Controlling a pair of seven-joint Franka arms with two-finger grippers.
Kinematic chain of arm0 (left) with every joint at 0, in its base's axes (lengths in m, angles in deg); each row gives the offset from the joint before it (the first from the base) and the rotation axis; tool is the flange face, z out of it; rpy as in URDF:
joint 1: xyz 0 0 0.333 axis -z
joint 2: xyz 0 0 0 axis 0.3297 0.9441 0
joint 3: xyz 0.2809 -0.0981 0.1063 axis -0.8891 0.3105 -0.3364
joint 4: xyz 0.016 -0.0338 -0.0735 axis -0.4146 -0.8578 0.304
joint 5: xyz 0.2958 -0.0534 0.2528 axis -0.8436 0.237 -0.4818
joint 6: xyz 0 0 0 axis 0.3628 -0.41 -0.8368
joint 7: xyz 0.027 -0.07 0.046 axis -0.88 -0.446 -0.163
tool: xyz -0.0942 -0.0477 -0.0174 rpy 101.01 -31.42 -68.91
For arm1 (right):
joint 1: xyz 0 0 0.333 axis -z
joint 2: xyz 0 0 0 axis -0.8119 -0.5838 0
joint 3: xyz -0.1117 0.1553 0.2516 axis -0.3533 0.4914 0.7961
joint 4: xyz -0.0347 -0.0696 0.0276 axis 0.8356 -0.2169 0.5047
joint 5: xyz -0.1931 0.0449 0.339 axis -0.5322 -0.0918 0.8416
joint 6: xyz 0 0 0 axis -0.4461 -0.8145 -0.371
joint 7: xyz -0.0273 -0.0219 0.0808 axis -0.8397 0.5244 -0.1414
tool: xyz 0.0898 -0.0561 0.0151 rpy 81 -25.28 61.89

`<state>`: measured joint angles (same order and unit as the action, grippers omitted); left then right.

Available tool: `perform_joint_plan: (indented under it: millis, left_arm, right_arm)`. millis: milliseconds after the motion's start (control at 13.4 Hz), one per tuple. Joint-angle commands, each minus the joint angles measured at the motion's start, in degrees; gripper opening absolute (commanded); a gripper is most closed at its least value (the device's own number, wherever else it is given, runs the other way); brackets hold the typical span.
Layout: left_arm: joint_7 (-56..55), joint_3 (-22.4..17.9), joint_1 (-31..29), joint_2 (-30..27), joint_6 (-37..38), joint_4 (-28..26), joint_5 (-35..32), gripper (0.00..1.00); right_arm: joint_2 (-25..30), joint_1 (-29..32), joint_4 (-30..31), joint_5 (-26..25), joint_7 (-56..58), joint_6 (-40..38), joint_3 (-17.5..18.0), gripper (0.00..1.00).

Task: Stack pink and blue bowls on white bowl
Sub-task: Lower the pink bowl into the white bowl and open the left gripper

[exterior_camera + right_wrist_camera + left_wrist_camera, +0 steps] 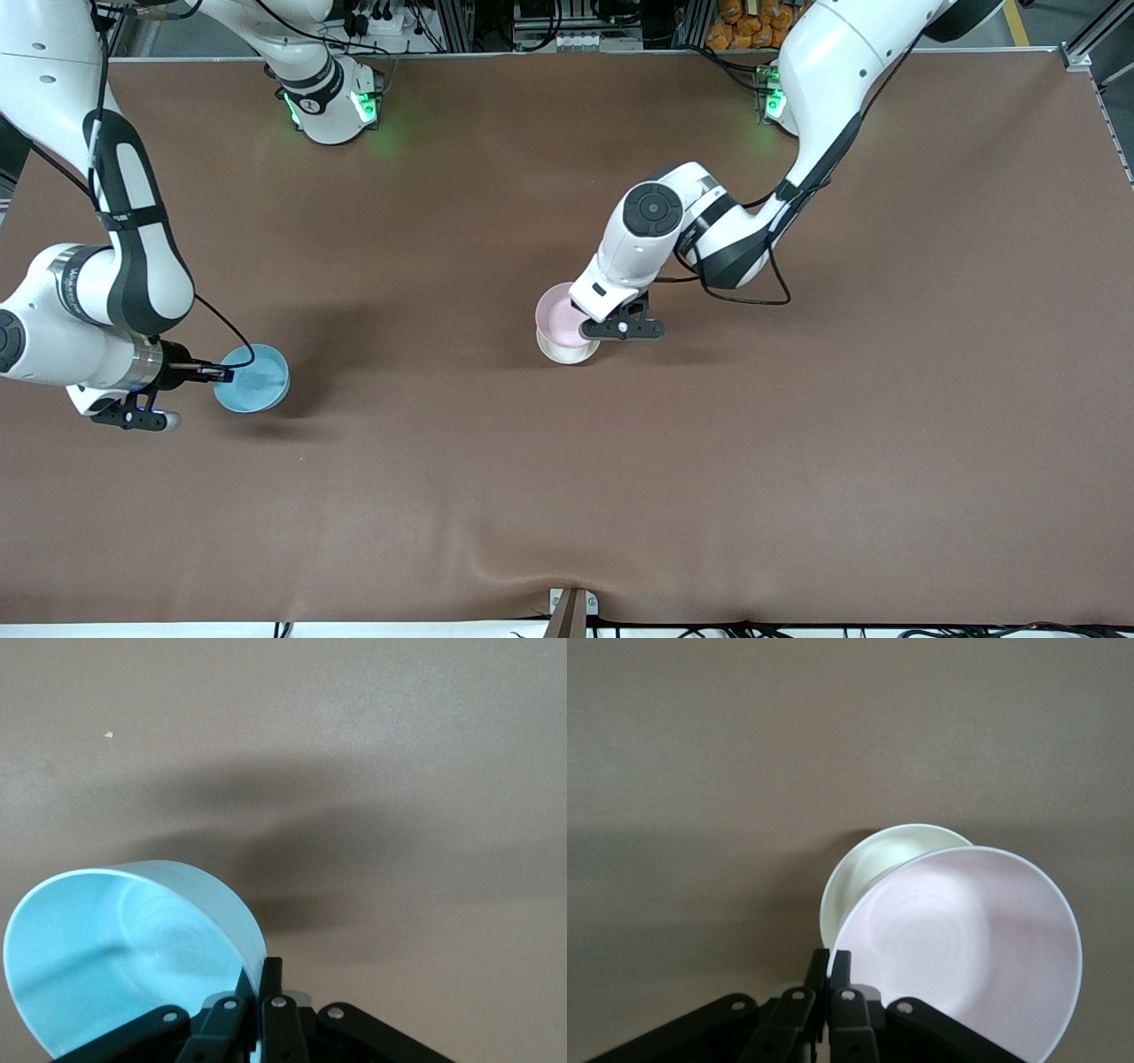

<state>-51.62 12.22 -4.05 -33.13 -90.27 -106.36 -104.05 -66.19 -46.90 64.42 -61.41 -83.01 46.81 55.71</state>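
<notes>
The left gripper (592, 312) pinches the rim of the pink bowl (558, 312), its fingers (830, 979) pressed together on the rim's edge. It holds the bowl in the air over the white bowl (567, 348), which sits on the brown table (797, 443) near the middle. In the left wrist view the pink bowl (966, 948) covers most of the white bowl (877, 864); only a crescent of the white rim and inside shows past it. The pink bowl is off centre from the white one and whether the two touch cannot be told.

The right gripper (213, 373) pinches the rim of the blue bowl (255, 379) toward the right arm's end of the table, well apart from the other two bowls. In the right wrist view its fingers (266, 983) close on the edge of the blue bowl (115, 957), which is tilted, its open side turned partly toward the wrist camera. The bowl's shadow lies on the table beside it, and the bowl seems to be raised off the surface. A small pale speck (108, 734) lies on the table in that view.
</notes>
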Motion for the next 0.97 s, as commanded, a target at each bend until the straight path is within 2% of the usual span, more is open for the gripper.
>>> perform_joint_plan:
  millis: [0,299,598,672,747,822,896]
  left_arm:
    - [-1.20,-0.38,1.50,2.60,0.31,2.61,-2.77,0.00]
    - [-0.33,-0.38,1.32,3.83,0.31,2.61,-3.39,0.00]
    - [-0.59,-0.38,1.50,5.76,-0.13,3.22,-3.39,0.00]
    - [-0.24,-0.38,1.41,5.94,-0.13,3.66,-3.56,0.19]
    - [-0.58,-0.38,0.89,5.68,-0.13,3.75,-3.39,0.74]
    - [-0.24,-0.38,-0.07,5.42,-0.13,3.84,-3.65,0.96]
    - [-0.24,-0.38,-1.48,4.46,-0.13,3.93,-3.83,1.00]
  right_arm:
    - [2.14,-1.75,0.94,0.81,-3.42,-1.99,0.01,0.00]
    - [3.98,-6.41,1.03,1.60,-11.16,-3.14,-0.08,0.00]
    - [4.16,-7.30,1.03,1.60,-12.75,-3.23,0.01,0.00]
    - [4.25,-7.73,1.03,1.60,-12.75,-3.23,0.01,0.00]
    - [4.25,-7.82,1.03,1.69,-12.93,-3.23,0.01,0.00]
    - [4.25,-7.91,1.03,1.60,-13.97,-3.14,0.01,0.00]
    - [4.60,-8.35,1.03,1.60,-14.59,-3.14,0.01,0.00]
